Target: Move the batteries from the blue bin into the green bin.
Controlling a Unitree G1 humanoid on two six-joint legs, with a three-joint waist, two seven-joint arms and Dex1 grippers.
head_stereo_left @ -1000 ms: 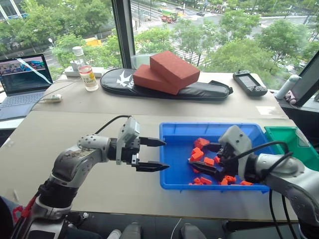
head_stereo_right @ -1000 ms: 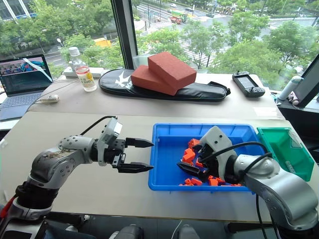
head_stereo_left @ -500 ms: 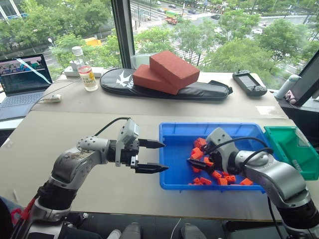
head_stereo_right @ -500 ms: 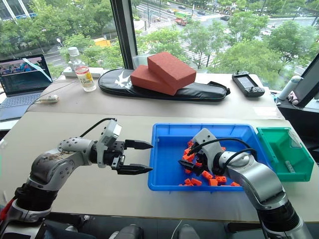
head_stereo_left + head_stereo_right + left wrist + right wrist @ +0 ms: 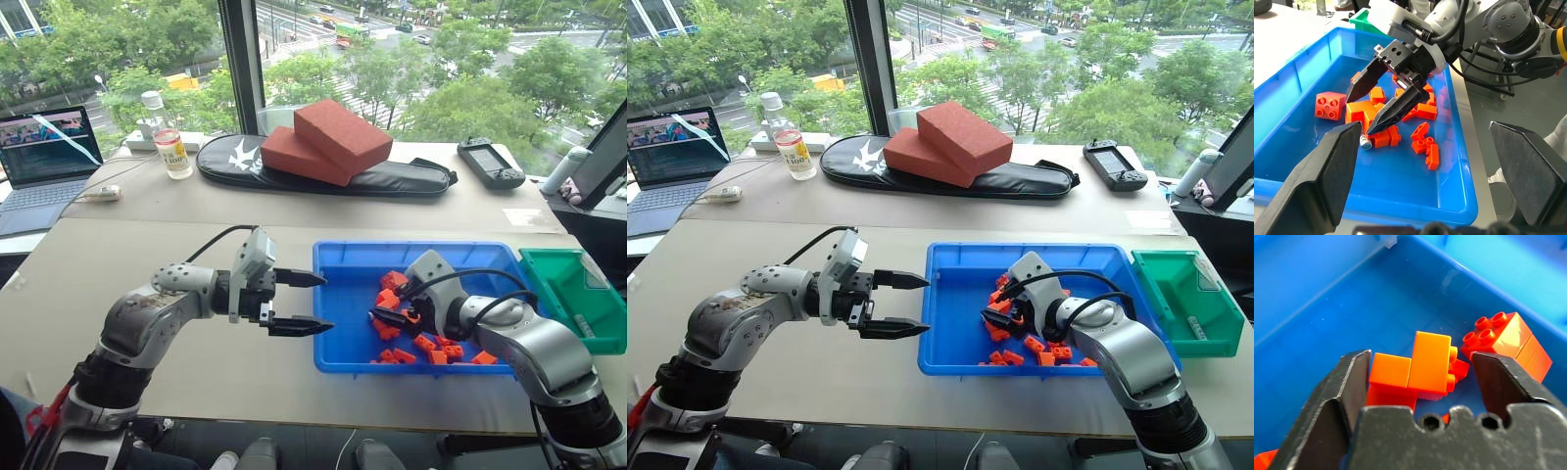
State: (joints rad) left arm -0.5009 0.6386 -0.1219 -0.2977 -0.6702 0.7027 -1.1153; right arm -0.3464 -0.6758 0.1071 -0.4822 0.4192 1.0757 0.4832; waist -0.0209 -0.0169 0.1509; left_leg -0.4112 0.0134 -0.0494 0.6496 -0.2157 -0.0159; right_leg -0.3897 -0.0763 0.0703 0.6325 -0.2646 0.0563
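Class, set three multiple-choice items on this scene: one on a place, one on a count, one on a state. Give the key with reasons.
1. Where is the right gripper?
A. Over the green bin
B. In the blue bin, at the orange blocks
C. Beside the laptop

2. How many red bricks lie on the black bag?
A. Four
B. One
C. Two

3. How does the left gripper stand?
A. Open and empty
B. Shut on a battery
C. Shut on an orange block

Key:
1 B: the right gripper reaches into the blue bin, with its fingers on either side of the orange blocks.
2 C: two red bricks rest on the black bag, one leaning on the other.
3 A: the left gripper has its fingers spread with nothing between them.
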